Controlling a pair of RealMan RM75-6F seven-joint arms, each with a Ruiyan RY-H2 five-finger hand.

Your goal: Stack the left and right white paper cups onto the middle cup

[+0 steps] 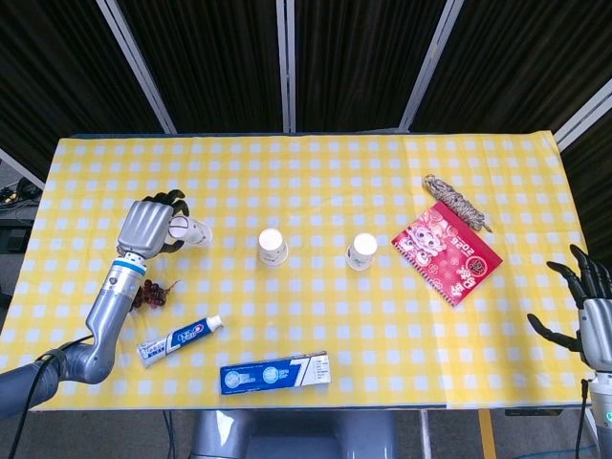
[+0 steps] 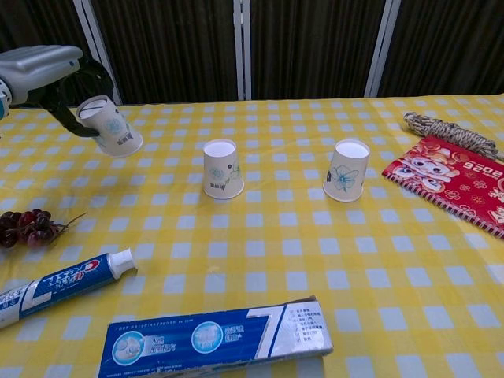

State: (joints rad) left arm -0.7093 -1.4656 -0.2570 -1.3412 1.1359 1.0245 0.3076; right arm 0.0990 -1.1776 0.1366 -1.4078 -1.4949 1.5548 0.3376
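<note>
Left cup (image 2: 110, 126) held tilted; only head view shows right hand (image 1: 585, 308).

path to middle cup (image 2: 223, 168): open cloth | toothpaste box (image 2: 214, 339): near edge

light: bright, even overhead | shadows: soft, faint | focus: sharp | backdrop: dark

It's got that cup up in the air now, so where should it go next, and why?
Probably sideways toward the middle cup. The left hand holds the left cup lifted off the table and tilted, while the middle cup stands upside down and uncovered. Carrying it over and levelling it above that cup would likely set up the stack.
</note>
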